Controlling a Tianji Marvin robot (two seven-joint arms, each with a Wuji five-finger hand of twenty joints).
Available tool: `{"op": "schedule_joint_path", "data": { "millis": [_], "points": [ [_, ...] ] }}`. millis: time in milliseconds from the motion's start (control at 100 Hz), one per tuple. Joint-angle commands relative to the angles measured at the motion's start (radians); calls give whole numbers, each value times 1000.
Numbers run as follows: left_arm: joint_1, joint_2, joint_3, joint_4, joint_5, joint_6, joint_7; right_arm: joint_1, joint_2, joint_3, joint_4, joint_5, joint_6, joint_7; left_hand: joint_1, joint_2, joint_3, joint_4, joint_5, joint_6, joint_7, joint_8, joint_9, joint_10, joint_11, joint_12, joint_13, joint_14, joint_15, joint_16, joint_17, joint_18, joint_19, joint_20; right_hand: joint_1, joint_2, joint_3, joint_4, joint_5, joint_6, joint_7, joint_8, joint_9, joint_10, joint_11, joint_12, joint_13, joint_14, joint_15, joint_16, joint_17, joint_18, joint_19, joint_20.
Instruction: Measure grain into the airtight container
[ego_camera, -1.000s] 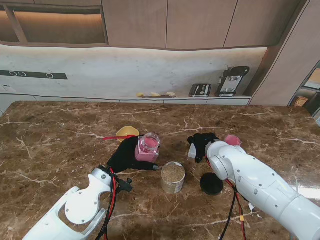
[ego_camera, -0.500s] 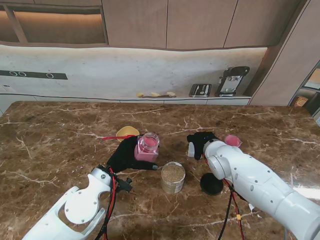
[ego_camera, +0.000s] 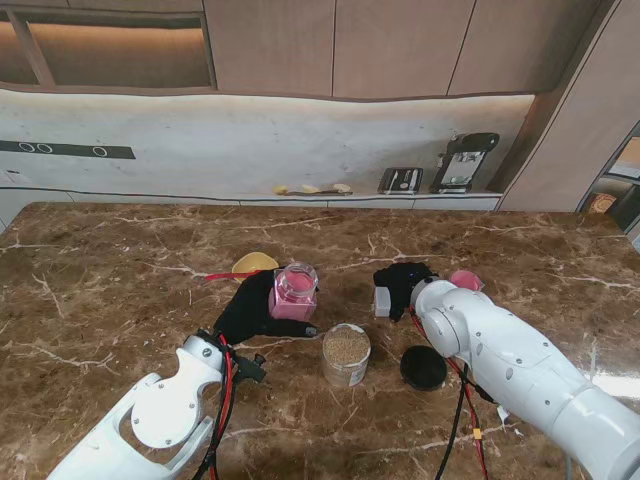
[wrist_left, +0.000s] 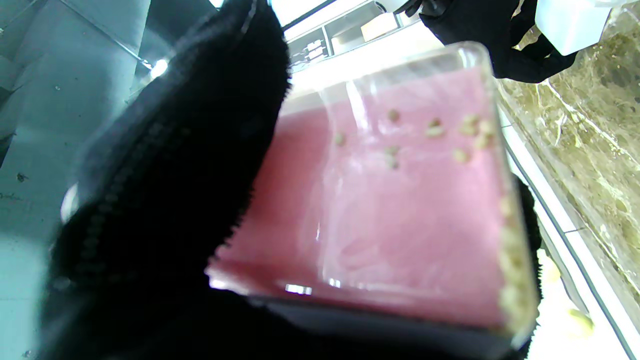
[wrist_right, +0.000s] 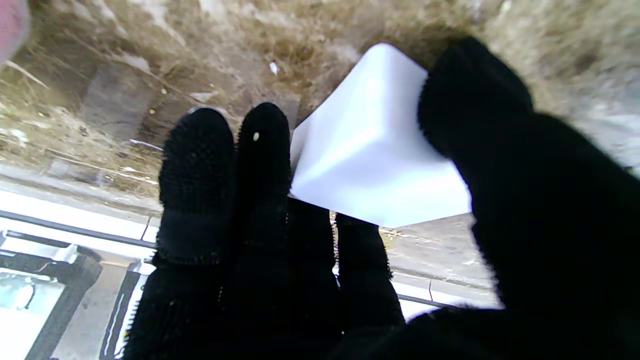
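Note:
My left hand (ego_camera: 252, 310), in a black glove, is shut on the clear pink square container (ego_camera: 296, 292). That container (wrist_left: 400, 200) fills the left wrist view with a few grains stuck inside it. To its right, my right hand (ego_camera: 402, 284) is shut on a small white measuring cup (ego_camera: 382, 301), held between thumb and fingers (wrist_right: 260, 150) just over the marble; the cup (wrist_right: 375, 155) shows its closed underside. Nearer to me, between the hands, stands an open round jar of brown grain (ego_camera: 346, 352).
A black round lid (ego_camera: 423, 367) lies right of the grain jar. A pink lid (ego_camera: 465, 280) sits just behind my right forearm. A yellow piece with a red strap (ego_camera: 254, 263) lies beyond the left hand. The brown marble table (ego_camera: 120, 280) extends to the left.
My right hand with the white cup has closed further and turned slightly. The left hand and its container have barely shifted.

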Motion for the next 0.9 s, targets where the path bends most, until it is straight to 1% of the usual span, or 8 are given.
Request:
{"op": "schedule_joint_path", "data": {
  "millis": [0,250,500,700,890],
  "points": [
    [1,-6,6,5,-1,-5,5,-25,3,6,1,-3,-4,23,237,529,346,-14,268,-295,402,13,81,-135,114,-2,94,-65,95,65,-14,-54,2,-7,171,121,131,30,127,-172,168,15,148,-78,101,47,54,-19,10,12,15,-34,35,29],
    [-2,-8,12,10,-1,-9,13,-71,10,112,-67,-38,-34,43,234,527,357,-20,271,-296,405,11,83,-133,120,-11,97,-65,92,72,-12,-53,1,-9,172,124,129,31,132,-172,171,6,157,-76,91,52,57,-16,5,16,16,-33,35,30],
    [-1,-11,15,12,1,-9,22,-121,13,228,-147,-54,-83,60,233,530,355,-19,271,-297,407,10,82,-134,124,-14,99,-67,93,75,-10,-55,2,-10,178,122,126,33,142,-175,174,-1,164,-77,80,54,59,-13,-1,20,16,-28,32,31],
    [-2,-11,16,13,3,-8,25,-171,15,330,-244,-58,-114,99,233,530,354,-18,270,-298,408,10,82,-135,125,-16,99,-68,93,76,-9,-58,3,-11,177,123,124,33,143,-173,173,-5,168,-75,74,58,57,-11,-5,24,15,-27,31,31],
    [-8,-13,20,21,7,-16,32,-232,17,443,-365,-44,-137,155,235,524,358,-20,272,-299,412,10,85,-136,129,-19,101,-70,93,77,-9,-58,4,-11,176,120,119,32,153,-175,172,-8,178,-72,69,61,60,-9,-5,31,14,-19,31,33]
  ]
}}
